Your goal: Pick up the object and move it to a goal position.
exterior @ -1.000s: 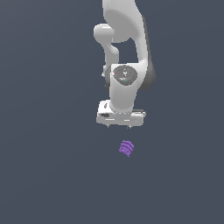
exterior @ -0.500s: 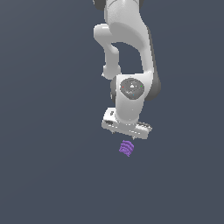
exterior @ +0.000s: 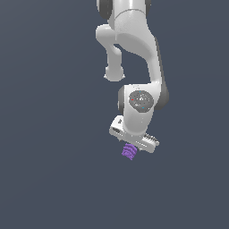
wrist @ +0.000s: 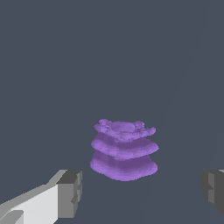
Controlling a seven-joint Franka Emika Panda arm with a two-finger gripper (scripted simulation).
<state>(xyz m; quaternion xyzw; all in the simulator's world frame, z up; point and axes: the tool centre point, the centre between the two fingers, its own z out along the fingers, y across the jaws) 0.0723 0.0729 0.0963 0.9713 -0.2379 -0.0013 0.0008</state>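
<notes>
The object is a small bright purple lumpy piece with three stacked ridged layers [wrist: 124, 151], resting on the flat dark grey surface. In the exterior view it [exterior: 129, 152] pokes out just below the white hand of the arm. My gripper [exterior: 132, 147] is right over it, low and tilted. In the wrist view the gripper [wrist: 142, 192] is open: one grey fingertip [wrist: 70, 194] and the other [wrist: 213, 190] stand wide apart, with the object between and just beyond them. Neither pad touches it.
The white arm [exterior: 134, 49] reaches down from the top of the exterior view. The surface around is a plain dark grey floor [exterior: 53, 170] with no other objects in view.
The arm has lowered and moved toward the exterior view's right, bringing the gripper down from above the purple object to right over it. The object has not moved.
</notes>
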